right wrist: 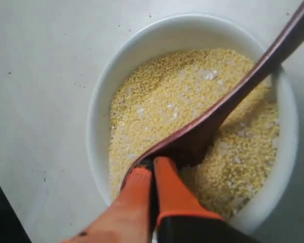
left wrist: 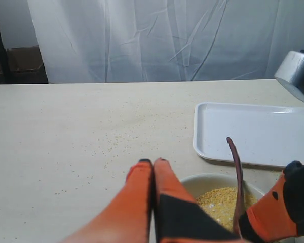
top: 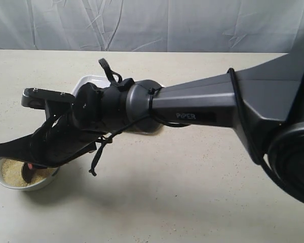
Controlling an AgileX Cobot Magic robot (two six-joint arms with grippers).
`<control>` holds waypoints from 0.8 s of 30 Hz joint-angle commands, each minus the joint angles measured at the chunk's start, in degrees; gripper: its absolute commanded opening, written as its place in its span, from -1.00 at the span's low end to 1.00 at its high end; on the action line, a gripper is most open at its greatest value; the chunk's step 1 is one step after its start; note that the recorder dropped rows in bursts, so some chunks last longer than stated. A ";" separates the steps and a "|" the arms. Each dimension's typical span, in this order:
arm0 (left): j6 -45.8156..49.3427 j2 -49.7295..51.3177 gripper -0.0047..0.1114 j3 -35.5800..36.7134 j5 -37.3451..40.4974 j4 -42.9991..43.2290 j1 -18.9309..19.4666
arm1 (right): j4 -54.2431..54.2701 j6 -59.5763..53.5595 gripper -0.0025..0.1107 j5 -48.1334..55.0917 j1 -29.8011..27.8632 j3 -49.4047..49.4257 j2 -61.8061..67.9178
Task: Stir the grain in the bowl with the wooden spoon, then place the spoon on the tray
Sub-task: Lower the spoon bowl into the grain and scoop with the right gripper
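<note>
The bowl (top: 39,185) sits at the near left of the counter (top: 182,197), filled with grain (right wrist: 157,96). The wooden spoon (right wrist: 233,96) has its head sunk in the grain and its handle rises over the rim, while the tray (left wrist: 253,131) lies just beyond the bowl, farther back. The right gripper (right wrist: 152,161) reaches across from the right, narrowed to a slit with its tips against the spoon's head, though I cannot tell if it pinches it. The left gripper (left wrist: 153,162) hangs just short of the bowl, fingers pressed together on nothing.
</note>
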 commanded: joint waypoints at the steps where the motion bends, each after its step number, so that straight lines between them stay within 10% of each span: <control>1: 0.01 -0.30 -0.92 0.17 -0.78 0.00 -0.21 | 1.43 1.28 -0.95 -2.86 0.04 -0.46 0.18; 24: 0.01 -0.30 -0.92 0.17 -0.78 0.00 -0.21 | 3.78 4.19 -0.95 -7.37 1.00 -0.46 0.05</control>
